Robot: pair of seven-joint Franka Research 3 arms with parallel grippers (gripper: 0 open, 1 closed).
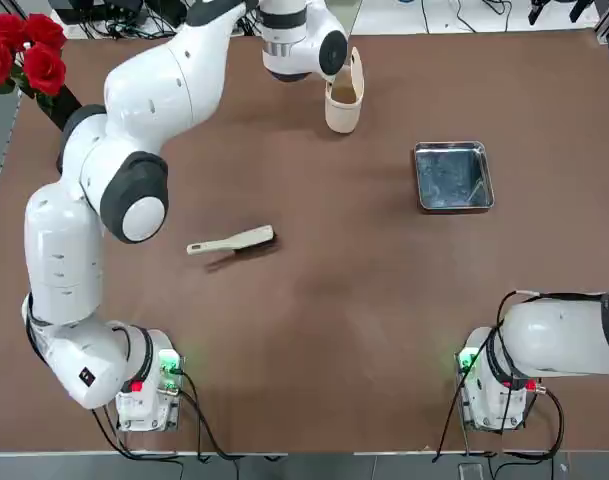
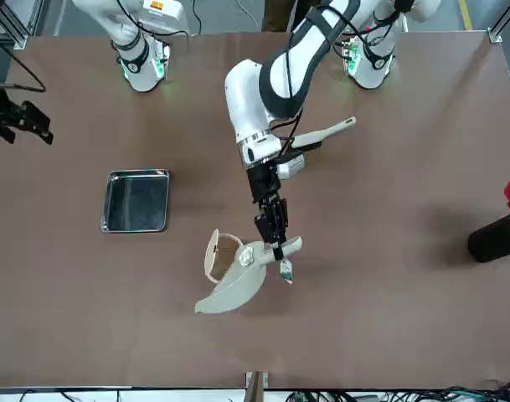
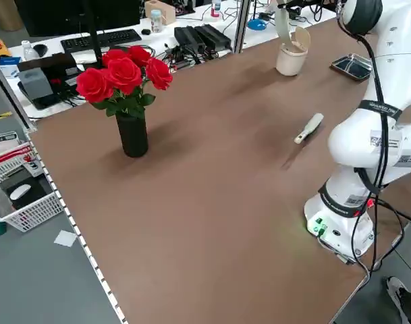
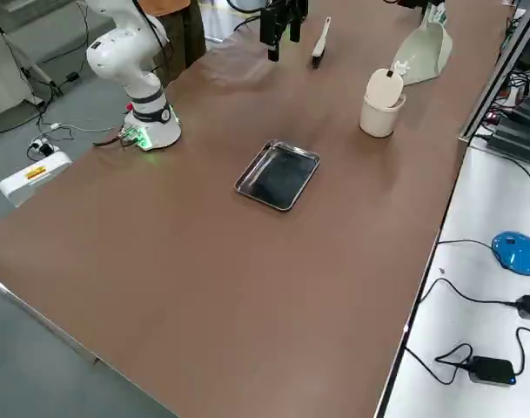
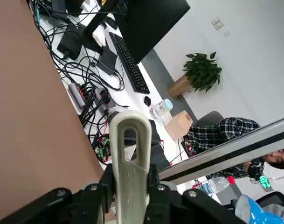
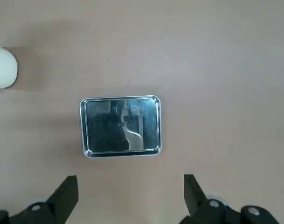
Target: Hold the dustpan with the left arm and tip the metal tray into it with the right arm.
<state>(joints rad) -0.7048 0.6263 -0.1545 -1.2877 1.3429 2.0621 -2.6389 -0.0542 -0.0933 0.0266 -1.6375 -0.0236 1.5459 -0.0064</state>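
My left gripper [image 2: 275,240] is shut on the looped handle of the cream dustpan [image 2: 236,289] and holds it in the air at the far side of the table, scoop hanging down beside the bin. The handle [image 5: 130,154] shows clamped between the fingers in the left wrist view. The shiny metal tray [image 1: 453,176] lies flat on the table's right half, also seen as the tray [image 6: 121,126] in the right wrist view. My right gripper [image 6: 130,200] hovers high above the tray, open and holding nothing; it shows at the picture's left edge [image 2: 22,119] in the front view.
A cream bin [image 1: 342,108] with its lid flipped up stands right next to the dustpan. A cream hand brush [image 1: 234,241] lies mid-table on the left. A black vase of red roses [image 1: 24,55] stands at the far left corner. Cables and desks lie beyond the far edge.
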